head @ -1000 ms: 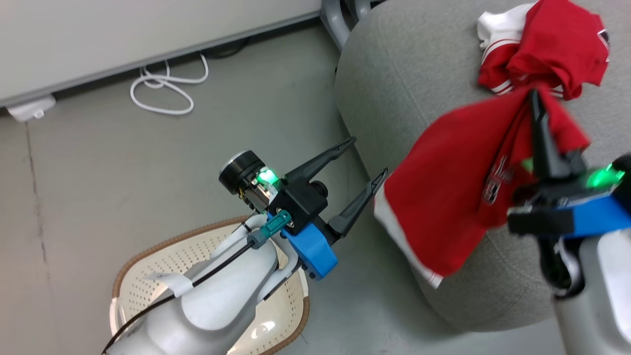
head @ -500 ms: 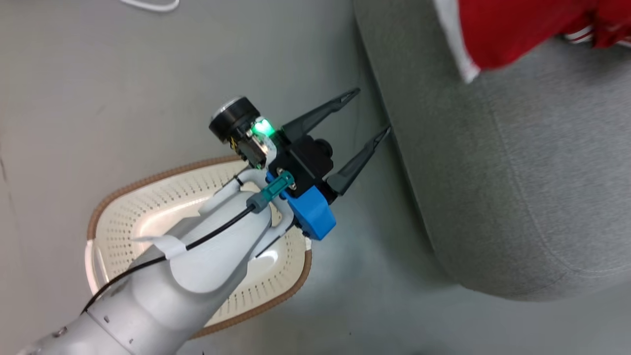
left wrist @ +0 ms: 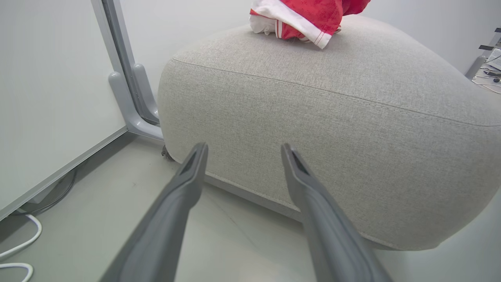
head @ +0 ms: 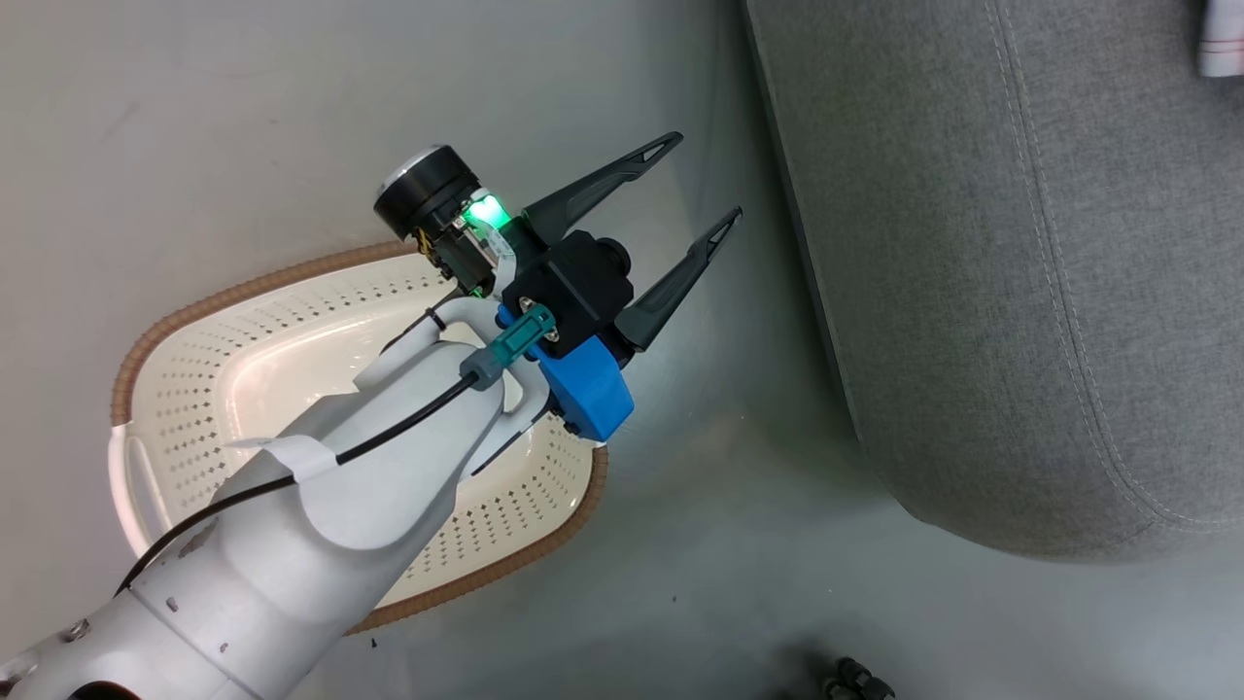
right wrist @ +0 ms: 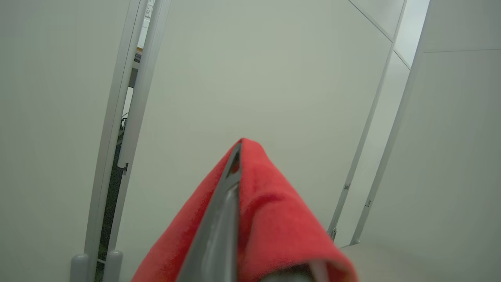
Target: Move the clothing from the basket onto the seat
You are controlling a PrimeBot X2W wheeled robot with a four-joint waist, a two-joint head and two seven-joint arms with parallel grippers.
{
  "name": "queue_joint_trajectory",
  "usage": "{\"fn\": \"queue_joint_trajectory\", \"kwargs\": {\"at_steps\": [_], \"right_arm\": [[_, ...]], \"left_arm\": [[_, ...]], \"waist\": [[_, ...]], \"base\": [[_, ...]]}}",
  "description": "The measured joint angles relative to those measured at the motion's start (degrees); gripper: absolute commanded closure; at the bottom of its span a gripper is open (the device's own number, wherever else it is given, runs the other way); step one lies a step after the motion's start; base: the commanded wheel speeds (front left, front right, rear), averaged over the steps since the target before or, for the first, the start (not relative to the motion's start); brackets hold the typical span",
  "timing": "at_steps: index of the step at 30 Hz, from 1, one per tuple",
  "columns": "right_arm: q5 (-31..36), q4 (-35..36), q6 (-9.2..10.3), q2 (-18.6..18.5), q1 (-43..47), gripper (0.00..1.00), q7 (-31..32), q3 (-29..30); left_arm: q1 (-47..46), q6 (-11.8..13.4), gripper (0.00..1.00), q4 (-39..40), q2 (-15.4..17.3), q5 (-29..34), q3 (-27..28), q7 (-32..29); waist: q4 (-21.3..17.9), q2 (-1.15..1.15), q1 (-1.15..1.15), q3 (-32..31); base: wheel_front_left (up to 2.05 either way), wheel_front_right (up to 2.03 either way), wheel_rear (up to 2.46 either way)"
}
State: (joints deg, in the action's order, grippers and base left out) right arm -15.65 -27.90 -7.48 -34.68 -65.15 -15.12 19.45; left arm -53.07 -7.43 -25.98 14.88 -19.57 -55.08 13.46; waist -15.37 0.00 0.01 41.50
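Our left claw [head: 702, 177] stands wide open with nothing between its fingers, hanging above the floor [head: 292, 117] between the basket [head: 194, 408] and the seat [head: 972, 292]. Its forearm crosses over the basket, which sits on the floor near the seat's rounded corner without touching it, showing its pale perforated walls and brown rim. From the left wrist we look along those spread fingers at the seat's grey side and seam. On top of the seat, toward its far side, lies a crumpled heap of clothing [left wrist: 297, 17], red with white trim. A grey post [left wrist: 125, 86] stands by the wall behind the seat, and a white cable [left wrist: 19, 250] loops on the floor. Our right claw [right wrist: 238, 149] is closed on a red garment [right wrist: 274, 219], which drapes over its fingers in front of a pale wall [right wrist: 274, 78]. We cannot tell where this claw is relative to the seat.
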Motion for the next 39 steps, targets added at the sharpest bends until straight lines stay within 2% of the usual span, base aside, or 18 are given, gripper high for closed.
{"fn": "queue_joint_trajectory", "kwargs": {"at_steps": [2,8,12,22,23,24,25,32,39], "right_arm": [[1.2,-1.9,-0.01,0.4,1.3,1.0,0.0,-0.7],[1.8,-7.3,-0.01,6.0,4.9,1.0,0.0,-0.2],[1.4,-10.8,-0.01,7.8,7.0,1.0,0.0,-0.6],[1.9,-18.2,-0.01,8.1,9.4,1.0,0.0,-3.4],[1.9,-18.1,-0.01,8.0,9.5,0.73,0.0,-3.3],[1.9,-17.7,-0.01,8.0,9.7,0.28,0.0,-3.1],[1.8,-17.4,-0.01,7.9,10.0,0.0,0.0,-2.8],[2.4,-14.9,-0.01,8.3,16.2,0.0,0.0,-2.3],[1.4,-9.7,-0.01,11.1,26.8,0.0,0.0,-0.5]], "left_arm": [[-0.1,0.0,0.0,0.1,0.2,0.0,0.0,-0.3],[-0.6,0.1,0.0,1.1,1.1,-0.1,-0.3,-1.2],[-1.1,0.2,0.0,1.6,1.3,-0.2,-0.4,-1.5],[-1.3,0.4,0.0,1.4,0.9,-0.6,-0.9,-1.0],[-1.3,0.5,0.0,1.3,0.8,-0.6,-0.9,-0.9],[-1.3,0.6,0.0,1.1,0.7,-0.7,-0.9,-0.7],[-1.2,0.6,0.0,0.9,0.5,-0.9,-0.9,-0.5],[0.9,1.2,0.0,-0.4,-0.7,-1.9,-0.8,0.8],[3.7,1.9,0.0,-1.3,-2.1,-2.9,0.4,1.4]], "waist": [[-0.4,0.0,0.0,0.5],[-1.5,0.0,0.0,1.9],[-1.6,0.0,0.0,2.5],[-0.5,0.0,0.0,1.6],[-0.4,0.0,0.0,1.3],[-0.3,0.0,0.0,1.0],[-0.2,0.0,0.0,0.5],[0.4,0.0,0.0,-3.7],[0.9,0.0,-0.01,-8.9]], "base": [[0.0,0.0,0.0],[0.0,0.0,0.0],[0.0,0.0,0.0],[0.0,0.0,0.0],[0.0,0.0,0.0],[0.0,0.0,0.0],[0.0,0.0,0.0],[0.0,0.0,0.0],[0.0,0.0,0.0]]}}
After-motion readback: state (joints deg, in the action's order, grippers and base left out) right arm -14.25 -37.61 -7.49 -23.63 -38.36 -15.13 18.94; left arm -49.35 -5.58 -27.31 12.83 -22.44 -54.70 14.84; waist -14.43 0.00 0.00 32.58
